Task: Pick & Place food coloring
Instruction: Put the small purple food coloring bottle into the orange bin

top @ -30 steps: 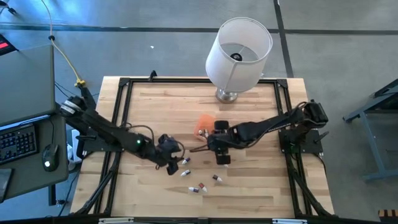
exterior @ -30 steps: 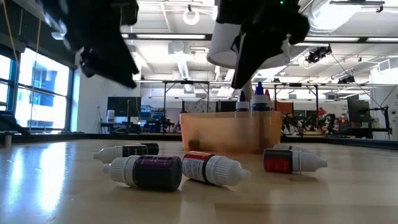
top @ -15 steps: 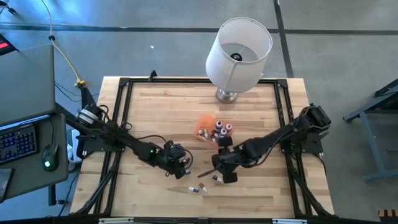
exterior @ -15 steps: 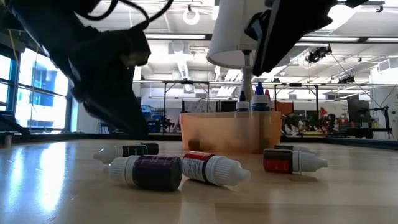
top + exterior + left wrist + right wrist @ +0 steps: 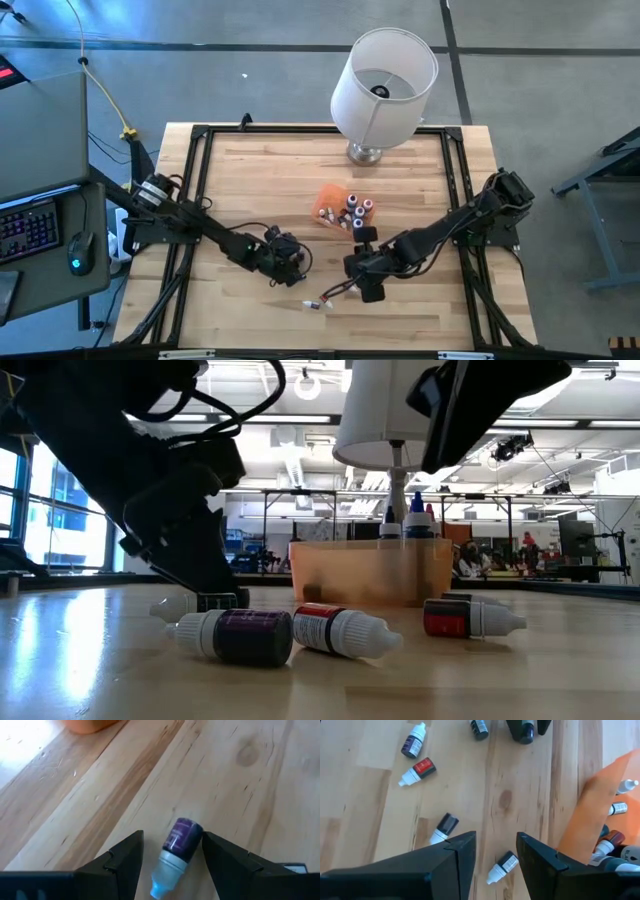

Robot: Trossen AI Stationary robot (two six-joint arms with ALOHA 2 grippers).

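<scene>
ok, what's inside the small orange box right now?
The small orange box holds several upright whitish food coloring bottles; blue and red tips poke above its rim in the low view. The box's walls hide the bottles' lower bodies and the exact count.

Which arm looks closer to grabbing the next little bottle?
Probably the left. Its open gripper is low over the table with a purple bottle lying between the fingers. The right gripper is open above two bottles.
</scene>
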